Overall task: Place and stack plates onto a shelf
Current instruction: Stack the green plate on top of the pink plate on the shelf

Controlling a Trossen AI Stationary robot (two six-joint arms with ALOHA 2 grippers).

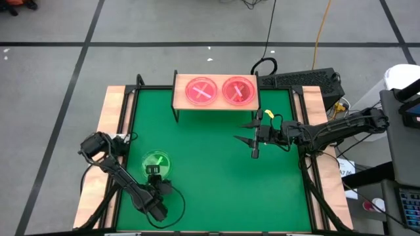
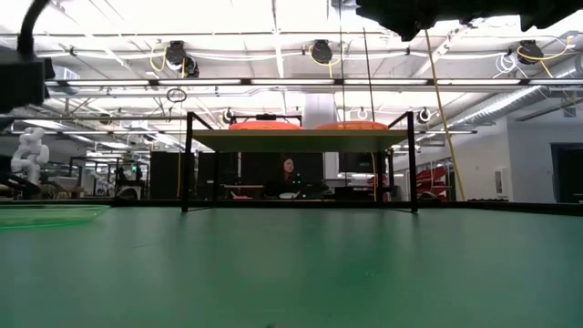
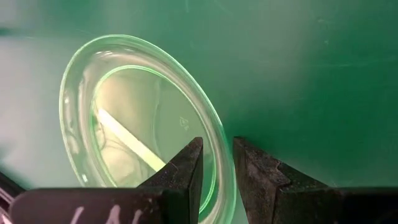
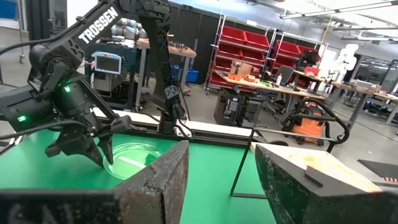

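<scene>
A green translucent plate (image 1: 156,159) with a bright stripe lies on the green mat near its left edge, and shows close up in the left wrist view (image 3: 134,124). My left gripper (image 1: 155,172) is at the plate's near rim, part open around it. The light-wood shelf (image 1: 180,98) stands on black legs at the mat's far edge and carries two lots of pink plates (image 1: 201,91) (image 1: 239,91). How many are stacked in each I cannot tell. My right gripper (image 1: 254,139) is open and hovers over the mat in front of the shelf's right end, touching nothing. My left gripper does not hold the green plate yet. One finger (image 3: 186,171) is inside the dish and the other (image 3: 258,177) outside, with the rim loose between them. The fingers come from the table's near side, slanting down. In the low view the plate (image 2: 46,216) lies flat on the mat.
The mat (image 1: 210,190) is bare between the green plate and the shelf. Wooden table borders (image 1: 111,105) run along both sides. Cables and a dark box (image 1: 308,80) lie behind the shelf's right end. A person sits far off in the room (image 2: 290,173).
</scene>
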